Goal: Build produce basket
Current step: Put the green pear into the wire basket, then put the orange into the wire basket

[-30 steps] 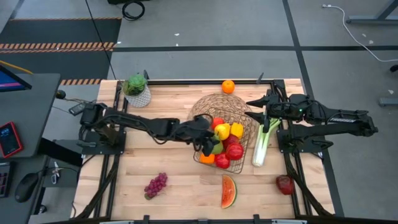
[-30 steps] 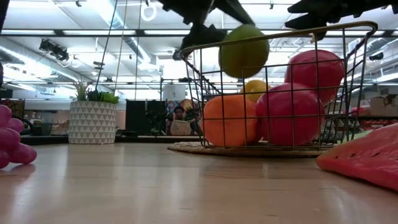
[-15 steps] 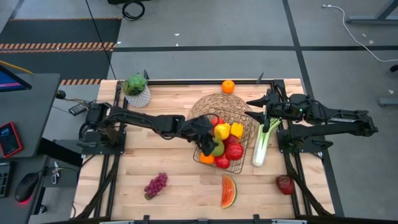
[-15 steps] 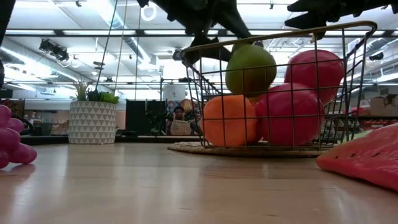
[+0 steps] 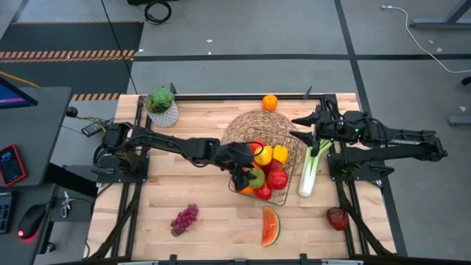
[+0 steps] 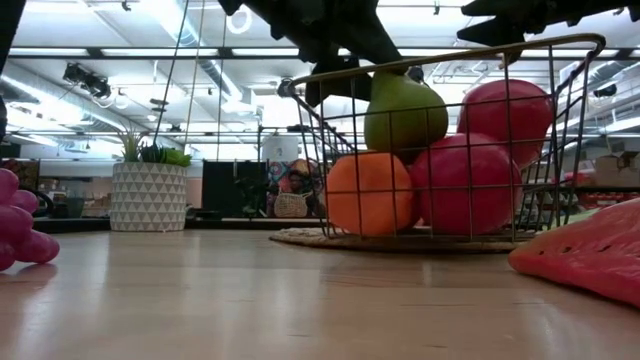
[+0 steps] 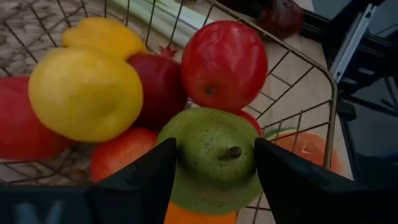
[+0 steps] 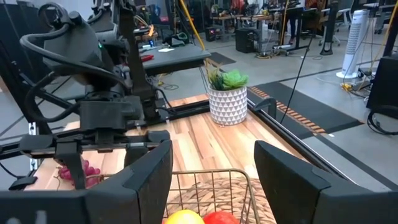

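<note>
From above, the wooden bench (image 5: 184,199) carries the wire basket (image 5: 288,193) on a round woven mat (image 5: 250,123) a little right of centre, already piled with red apples, yellow pieces and an orange. The left claw (image 5: 249,177) reaches in from the left over the basket's near-left part, clamped on the green pear (image 5: 256,175). The right claw (image 5: 297,127) hovers at the basket's far-right rim, fingers part open and empty, with the celery stalk (image 5: 310,171) lying just right of the basket. A loose orange (image 5: 270,102) sits at the far edge, the potted plant (image 5: 161,107) at far left, purple grapes (image 5: 184,218) near left, a watermelon slice (image 5: 270,226) near centre, and a dark red apple (image 5: 337,218) near right. At bench level, the pear (image 6: 404,114) rests on top of an orange (image 6: 370,193) and against red apples (image 6: 467,184) inside the basket (image 6: 575,130), the left claw (image 6: 350,50) coming down from above; the grapes (image 6: 17,232) show at left and the watermelon (image 6: 585,255) at right. From the left wrist, both fingers (image 7: 146,180) flank the pear (image 7: 211,158), stem facing the camera, with a red apple (image 7: 225,65) and a yellow fruit (image 7: 84,93) beyond it. The right wrist looks across the basket rim (image 8: 214,174) toward the plant pot (image 8: 227,99) and the left arm's base (image 8: 112,115).
</note>
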### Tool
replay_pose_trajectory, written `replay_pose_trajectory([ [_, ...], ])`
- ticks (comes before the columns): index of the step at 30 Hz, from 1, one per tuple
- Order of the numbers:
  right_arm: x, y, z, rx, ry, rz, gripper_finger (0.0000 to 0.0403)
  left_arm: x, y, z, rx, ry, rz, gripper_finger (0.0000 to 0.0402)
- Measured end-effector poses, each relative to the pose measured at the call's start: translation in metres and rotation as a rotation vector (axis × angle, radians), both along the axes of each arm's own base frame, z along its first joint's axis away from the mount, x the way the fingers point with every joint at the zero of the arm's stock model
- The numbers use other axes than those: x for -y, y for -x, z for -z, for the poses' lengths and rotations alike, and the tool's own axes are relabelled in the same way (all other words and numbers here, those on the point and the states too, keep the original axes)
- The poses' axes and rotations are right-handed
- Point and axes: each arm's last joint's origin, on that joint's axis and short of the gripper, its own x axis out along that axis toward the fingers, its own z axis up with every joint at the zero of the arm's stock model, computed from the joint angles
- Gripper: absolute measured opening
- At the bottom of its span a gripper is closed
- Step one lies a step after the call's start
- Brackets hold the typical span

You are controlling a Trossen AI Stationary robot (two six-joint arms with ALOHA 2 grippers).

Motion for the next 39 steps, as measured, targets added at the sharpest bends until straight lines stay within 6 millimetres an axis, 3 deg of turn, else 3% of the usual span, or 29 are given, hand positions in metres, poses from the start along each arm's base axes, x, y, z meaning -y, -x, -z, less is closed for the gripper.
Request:
replay_pose_trajectory([
  [7,0.000,0.000,0.000,0.000,0.000,0.000,0.0231,0.001,0.000,0.000,0.008,-0.042,-0.052,0.0243],
  [16,0.000,0.000,0.000,0.000,0.000,0.000,0.0231,0.001,0.002,-0.004,0.017,-0.058,0.015,0.0355],
  [22,0.000,0.000,0.000,-0.001,0.000,0.000,0.0231,-0.002,0.008,-0.046,-0.007,-0.138,0.010,0.0385],
  [27,0.000,0.000,0.000,-0.001,0.000,0.000,0.0231,0.002,0.015,-0.074,-0.068,-0.353,-0.064,0.0386],
  [32,0.000,0.000,0.000,-0.001,0.000,0.000,0.0231,0.023,0.021,-0.064,-0.097,-0.572,-0.068,0.0386],
  [39,0.000,0.000,0.000,-0.001,0.000,0.000,0.0231,0.035,0.033,-0.045,-0.029,-0.670,-0.034,0.0370],
])
